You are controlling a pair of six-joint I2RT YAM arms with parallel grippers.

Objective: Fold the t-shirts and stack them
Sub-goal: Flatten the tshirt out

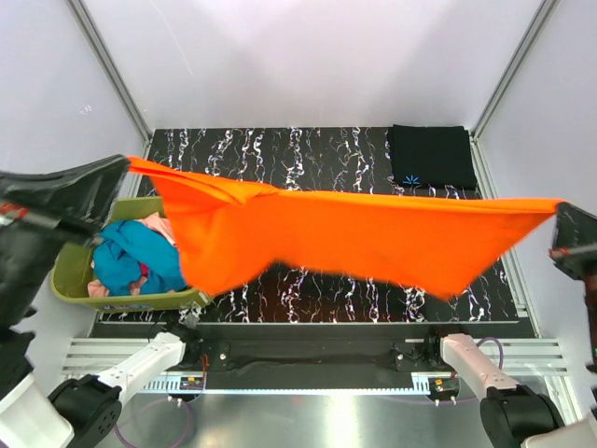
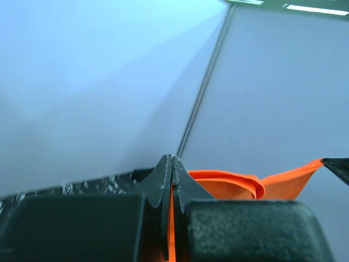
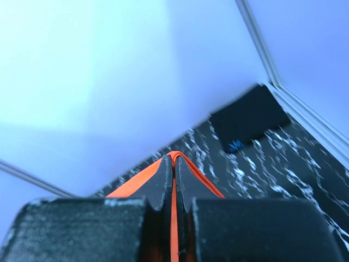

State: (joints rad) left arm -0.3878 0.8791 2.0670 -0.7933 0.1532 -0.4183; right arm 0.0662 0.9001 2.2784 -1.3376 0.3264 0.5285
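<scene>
The bright orange t-shirt [image 1: 326, 233] is stretched in the air across the table, held at both ends. My left gripper [image 1: 121, 165] is shut on its left end, raised high at the left; orange cloth [image 2: 229, 185] shows between the shut fingers [image 2: 163, 174] in the left wrist view. My right gripper [image 1: 560, 213] is shut on the shirt's right end; the cloth [image 3: 131, 183] also shows pinched in the right wrist view. A folded black t-shirt [image 1: 432, 157] with a light-blue mark lies flat at the back right; it also shows in the right wrist view [image 3: 248, 117].
An olive-green basket [image 1: 70, 285] stands at the table's left edge with a teal shirt [image 1: 131, 257] and pink cloth [image 1: 160, 224] inside. The tabletop [image 1: 298, 154] is black marble-patterned. White walls and metal frame posts enclose the cell.
</scene>
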